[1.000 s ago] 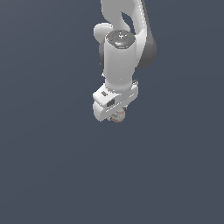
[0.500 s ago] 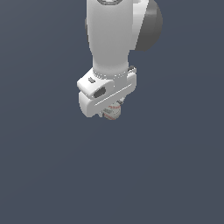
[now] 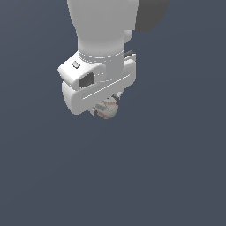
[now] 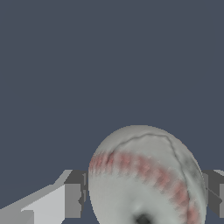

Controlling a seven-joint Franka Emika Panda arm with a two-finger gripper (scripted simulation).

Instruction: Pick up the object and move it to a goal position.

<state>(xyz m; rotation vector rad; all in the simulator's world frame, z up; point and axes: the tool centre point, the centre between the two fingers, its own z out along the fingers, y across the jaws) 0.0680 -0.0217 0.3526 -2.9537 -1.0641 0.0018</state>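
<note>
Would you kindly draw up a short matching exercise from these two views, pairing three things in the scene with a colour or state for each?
Things:
1. baseball
2. end effector
3. arm housing above the wrist

Descriptions:
A. white casing with a dark slot on its side, shut on a round thing
B. white, marked with curved red stitch lines
C. broad, pale grey, runs out of the top of the exterior view

Pairs: 1-B, 2-A, 3-C

In the wrist view the baseball sits between the dark fingers.
</note>
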